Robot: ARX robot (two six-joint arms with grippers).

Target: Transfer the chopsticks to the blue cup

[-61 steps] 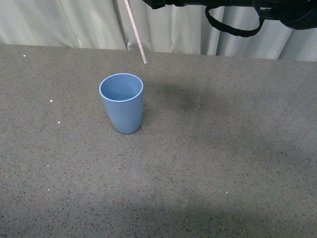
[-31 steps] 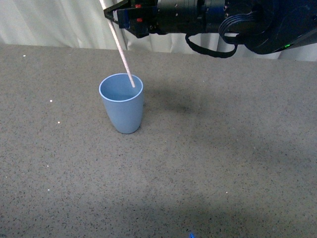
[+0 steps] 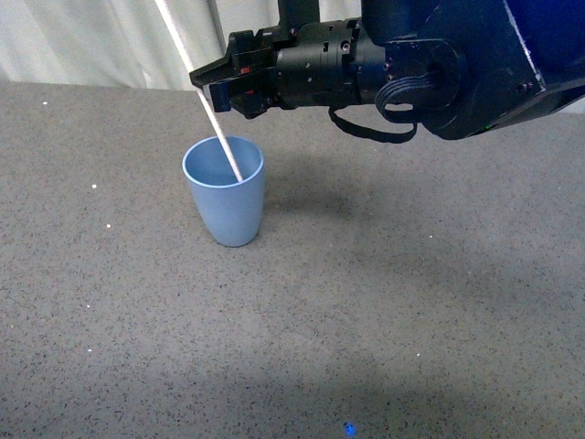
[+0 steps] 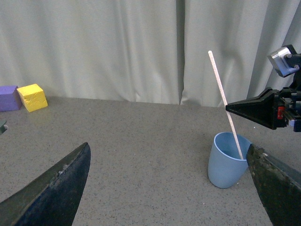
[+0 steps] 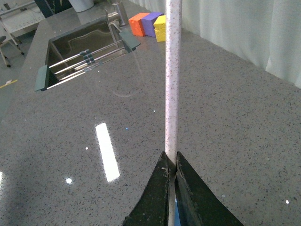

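My right gripper (image 3: 208, 90), clamped on the chopsticks (image 3: 178, 46), sits lower than half a second ago. The stick's tip reaches deeper inside the blue cup (image 3: 226, 208), leaning. My left gripper (image 4: 164, 188) gapes wide.

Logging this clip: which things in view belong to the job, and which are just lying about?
Job: chopsticks, blue cup, right gripper holding the chopsticks.
Lying about: yellow block, purple block, orange block, sink rack.
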